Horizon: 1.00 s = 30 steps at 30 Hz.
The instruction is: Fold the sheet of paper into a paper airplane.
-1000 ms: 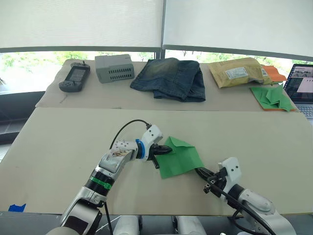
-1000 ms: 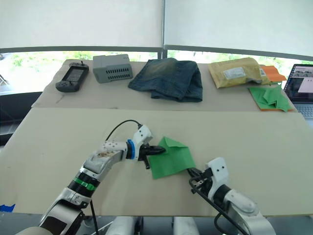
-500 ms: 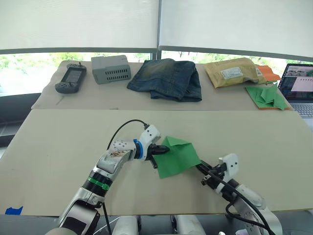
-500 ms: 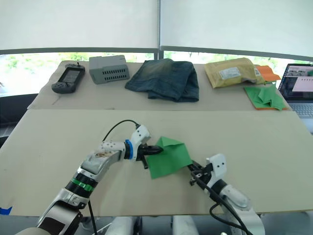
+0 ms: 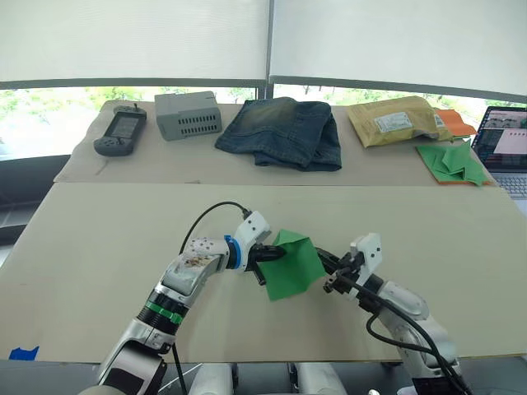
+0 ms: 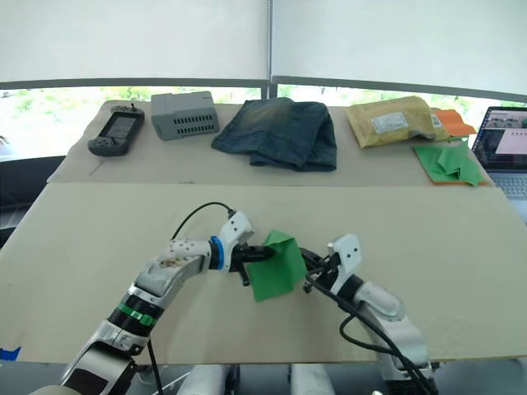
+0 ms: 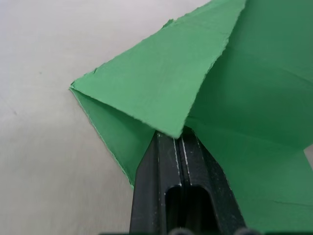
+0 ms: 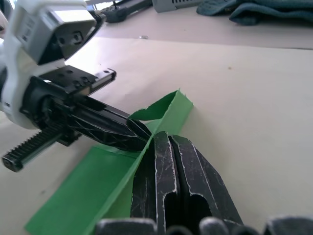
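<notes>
Head views: the sheet of paper [image 5: 293,265], bright green and partly folded, is held above the near beige table [image 5: 107,239] between the two grippers. The left gripper [image 5: 270,254] meets its left edge; the right gripper [image 5: 324,262] meets its right edge. On the far table lie a handheld console [image 5: 120,133], a grey box [image 5: 188,114], folded jeans [image 5: 284,132], a padded envelope [image 5: 394,120], a heap of green paper pieces [image 5: 454,162] and a laptop [image 5: 505,146].

Left wrist view: the left gripper's fingers [image 7: 171,171] are pressed together on the sheet, a folded triangular flap [image 7: 161,83] lying over their tips. This pinch is also legible from the head views.

Right wrist view: the right gripper's fingers [image 8: 168,171] are closed on the sheet's raised edge, tips nearly touching the opposing left gripper across the paper.
</notes>
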Each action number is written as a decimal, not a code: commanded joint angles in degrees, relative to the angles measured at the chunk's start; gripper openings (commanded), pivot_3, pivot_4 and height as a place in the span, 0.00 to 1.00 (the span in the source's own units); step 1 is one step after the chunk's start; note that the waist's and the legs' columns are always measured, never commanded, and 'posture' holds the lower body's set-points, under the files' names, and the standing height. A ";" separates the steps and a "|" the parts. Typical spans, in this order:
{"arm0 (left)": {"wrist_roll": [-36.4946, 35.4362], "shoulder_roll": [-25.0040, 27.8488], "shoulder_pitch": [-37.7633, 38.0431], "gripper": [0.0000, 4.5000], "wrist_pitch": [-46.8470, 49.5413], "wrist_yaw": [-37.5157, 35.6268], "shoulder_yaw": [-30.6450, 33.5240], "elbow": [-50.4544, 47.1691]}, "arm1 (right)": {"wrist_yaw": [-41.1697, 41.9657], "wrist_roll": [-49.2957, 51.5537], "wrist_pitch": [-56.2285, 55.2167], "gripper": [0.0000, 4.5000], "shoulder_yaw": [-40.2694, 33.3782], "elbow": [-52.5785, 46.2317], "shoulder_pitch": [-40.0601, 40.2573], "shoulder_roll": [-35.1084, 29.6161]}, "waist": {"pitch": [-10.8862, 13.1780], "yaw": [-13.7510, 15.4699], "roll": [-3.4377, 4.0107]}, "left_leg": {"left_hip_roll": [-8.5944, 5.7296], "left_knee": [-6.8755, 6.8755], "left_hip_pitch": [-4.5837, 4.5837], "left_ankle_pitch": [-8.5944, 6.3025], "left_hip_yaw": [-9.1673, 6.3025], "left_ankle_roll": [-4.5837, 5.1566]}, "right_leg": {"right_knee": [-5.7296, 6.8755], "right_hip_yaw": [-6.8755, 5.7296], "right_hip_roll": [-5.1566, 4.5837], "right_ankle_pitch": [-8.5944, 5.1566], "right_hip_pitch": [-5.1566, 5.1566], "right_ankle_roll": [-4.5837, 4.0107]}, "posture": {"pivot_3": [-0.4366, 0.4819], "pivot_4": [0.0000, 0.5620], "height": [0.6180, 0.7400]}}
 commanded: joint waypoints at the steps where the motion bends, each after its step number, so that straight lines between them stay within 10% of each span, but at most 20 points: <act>1: 1.22 1.29 1.64 0.00 2.51 0.22 -0.72 0.73 | 0.48 -0.23 0.00 0.01 -0.63 1.42 -1.05 -0.82 | 0.00 0.00 0.00 | 0.00 0.00 0.00 0.00 0.02 0.00 | 0.01 0.00 0.00 0.00 -0.01 0.00 | 0.48 0.27 0.91; 8: -1.14 2.92 2.97 0.00 3.83 1.10 3.26 -1.92 | 0.48 -0.45 -0.39 0.01 -0.39 3.98 -1.98 -0.59 | 0.00 -0.57 0.01 | 0.11 -0.02 0.03 0.00 0.03 0.00 | 0.09 0.01 0.09 -0.01 -0.04 -0.05 | 0.48 0.27 0.91; 16: -7.16 -6.68 -0.17 0.00 7.43 8.06 11.35 -0.81 | 0.69 -1.23 -0.54 0.01 1.03 4.50 -2.72 -0.13 | 0.02 -0.06 0.01 | 0.07 0.09 -0.05 0.01 0.04 0.00 | 0.11 0.01 0.08 0.03 -0.07 -0.04 | 0.48 0.27 0.91; 30: -3.26 -4.87 0.48 0.00 5.95 5.04 3.78 -0.01 | 0.62 -1.27 0.17 0.01 1.26 1.85 -2.54 0.06 | 0.02 -0.07 0.02 | 0.00 0.19 -0.14 0.00 0.07 0.00 | 0.10 0.01 0.08 0.06 -0.11 -0.03 | 0.48 0.27 0.91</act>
